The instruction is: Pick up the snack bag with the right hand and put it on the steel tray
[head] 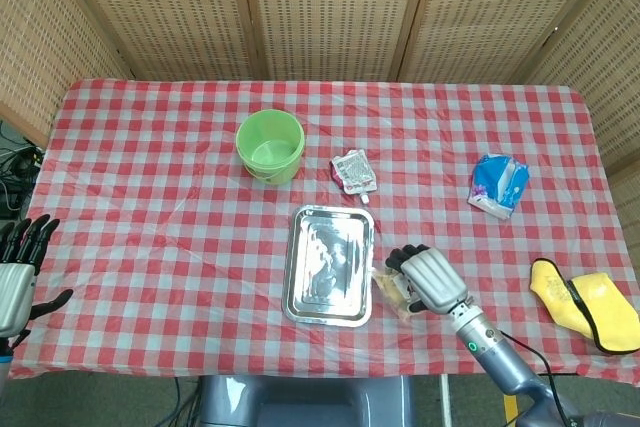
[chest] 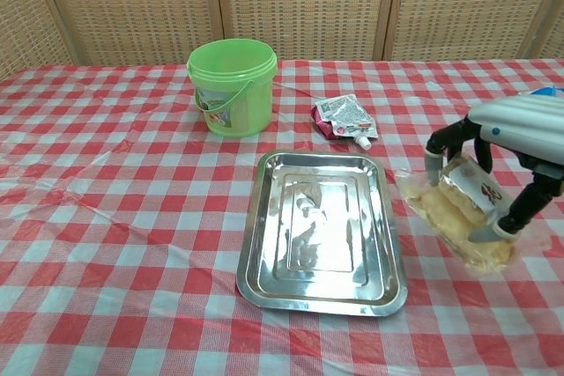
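The snack bag, clear plastic with yellowish pieces and a white label, hangs tilted just above the tablecloth to the right of the steel tray. My right hand grips it from above, fingers curled around its upper end. In the head view the right hand covers most of the bag, which pokes out toward the tray. The tray holds nothing. My left hand stays at the far left edge off the table, fingers spread and holding nothing.
A green bucket stands behind the tray at the left. A small red and silver pouch lies behind the tray. A blue and white packet lies at the right, and a yellow cloth item at the table's near right corner.
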